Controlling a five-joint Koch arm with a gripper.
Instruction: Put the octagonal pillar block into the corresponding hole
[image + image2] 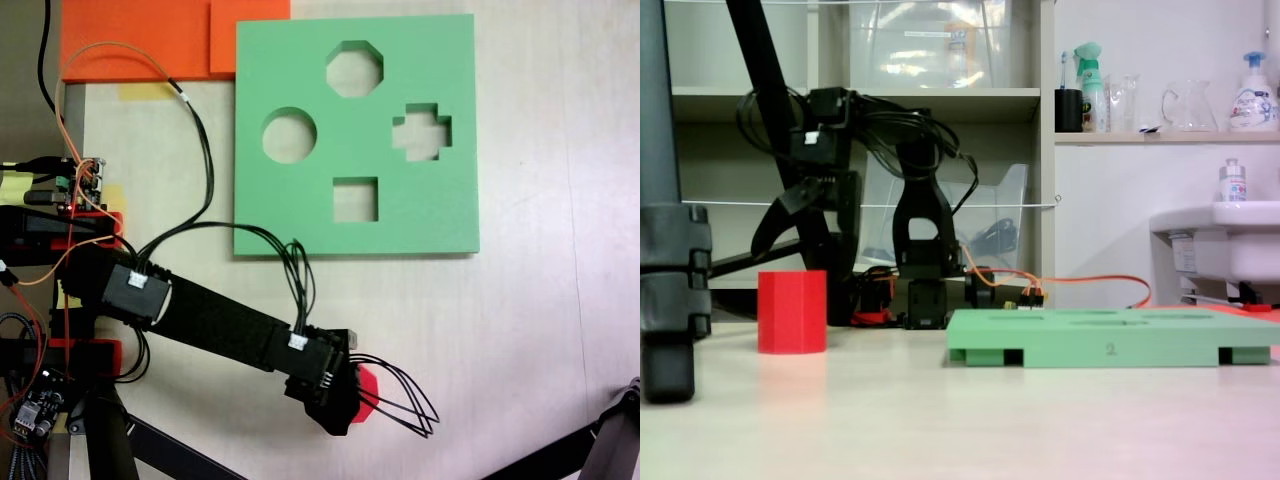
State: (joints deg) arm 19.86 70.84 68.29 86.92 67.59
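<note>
On the desk (pixel 940 420) | red octagonal pillar block (pixel 792 311) upright, apart from green board (pixel 1110 338) marked "2" | octagonal hole (pixel 354 68) empty | tool (pixel 345 400) above block, grip state unclear

A home utility or wash room.
A sink (pixel 1230 240) stands at right, with spray bottles (pixel 1092 80) and jugs (pixel 1185 105) on shelves.

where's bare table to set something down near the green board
Free: the pale table right of the flat green foam board, and the strip below the board's lower edge toward the right. Crowded: the left side, with black arm, wires and orange foam sheets; the red foam block sits under the gripper.
</note>
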